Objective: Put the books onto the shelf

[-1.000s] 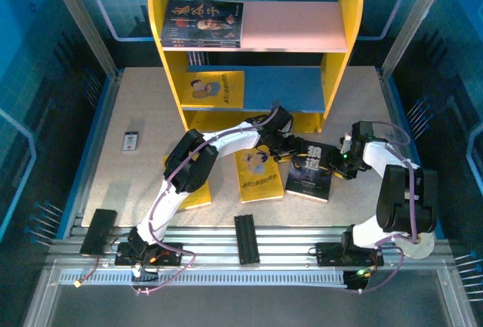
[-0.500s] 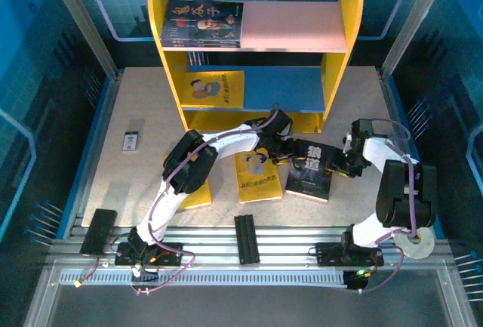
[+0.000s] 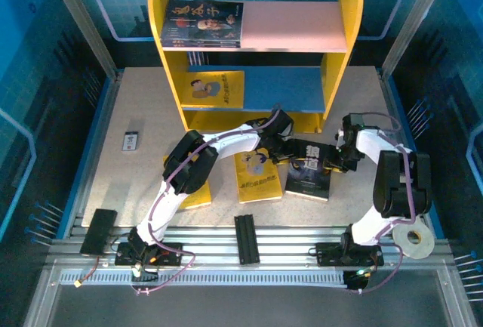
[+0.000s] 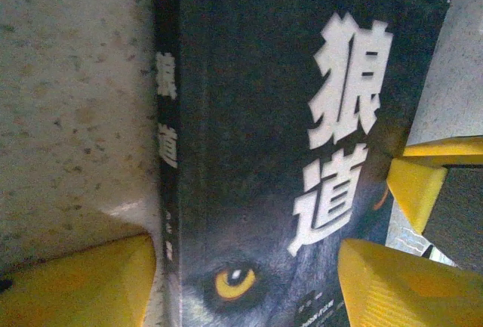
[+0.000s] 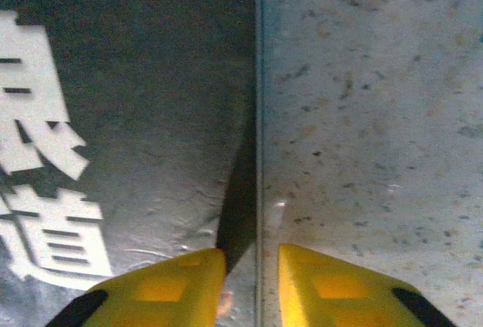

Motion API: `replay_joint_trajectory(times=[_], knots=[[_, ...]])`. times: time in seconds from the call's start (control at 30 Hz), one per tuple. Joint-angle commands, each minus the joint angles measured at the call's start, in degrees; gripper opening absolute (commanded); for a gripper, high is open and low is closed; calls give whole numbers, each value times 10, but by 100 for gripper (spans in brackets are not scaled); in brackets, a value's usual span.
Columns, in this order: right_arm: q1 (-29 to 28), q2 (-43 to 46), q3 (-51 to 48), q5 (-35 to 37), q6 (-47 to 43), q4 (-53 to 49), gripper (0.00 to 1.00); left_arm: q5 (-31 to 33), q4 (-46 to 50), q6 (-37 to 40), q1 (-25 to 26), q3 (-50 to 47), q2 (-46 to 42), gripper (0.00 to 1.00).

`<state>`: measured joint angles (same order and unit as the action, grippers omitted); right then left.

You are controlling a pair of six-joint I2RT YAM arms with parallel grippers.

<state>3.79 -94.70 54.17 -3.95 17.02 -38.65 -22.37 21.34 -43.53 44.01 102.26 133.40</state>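
Observation:
A dark wolf-face book (image 3: 309, 172) lies on the table in front of the shelf (image 3: 162, 25). My left gripper (image 3: 285, 149) is at its spine side. It is open (image 4: 245, 251), with one finger on the table beside the spine and the other over the cover (image 4: 256, 115). My right gripper (image 3: 341, 157) is at the book's right edge. Its jaws (image 5: 253, 255) stand a narrow gap apart with that edge (image 5: 259, 78) between them; I cannot tell whether they press it. A dark book (image 3: 202, 23) lies on the pink board and a yellow book (image 3: 215, 89) on the blue board.
Two yellow books lie on the table, one in the middle (image 3: 258, 178) and one partly under the left arm (image 3: 198, 195). A small white-and-black card (image 3: 131, 140) lies at the left. A black bar (image 3: 247, 238) and a tape roll (image 3: 413, 242) sit at the front rails.
The right gripper's jaws have narrowed from wide apart to a slim gap, and it has shifted slightly toward the book's right edge. The left arm has barely moved.

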Motion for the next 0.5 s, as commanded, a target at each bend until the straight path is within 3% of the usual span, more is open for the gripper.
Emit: replay_joint_trajectory(times=[0.0, 0.1, 0.27, 0.47], knots=[[-16, -47, 4, -14, -4, -1, 24, -22, 54, 11, 23, 43, 23, 66], [-24, -53, 2, -37, -2, 7, 22, -38, 52, 12, 32, 72, 24, 66], [-28, -47, -6, -59, -1, 14, 21, -80, -34, -12, 37, 46, -17, 66], [-28, -37, -12, -64, -2, 17, 22, -67, -25, 8, 38, 37, -43, 65]])
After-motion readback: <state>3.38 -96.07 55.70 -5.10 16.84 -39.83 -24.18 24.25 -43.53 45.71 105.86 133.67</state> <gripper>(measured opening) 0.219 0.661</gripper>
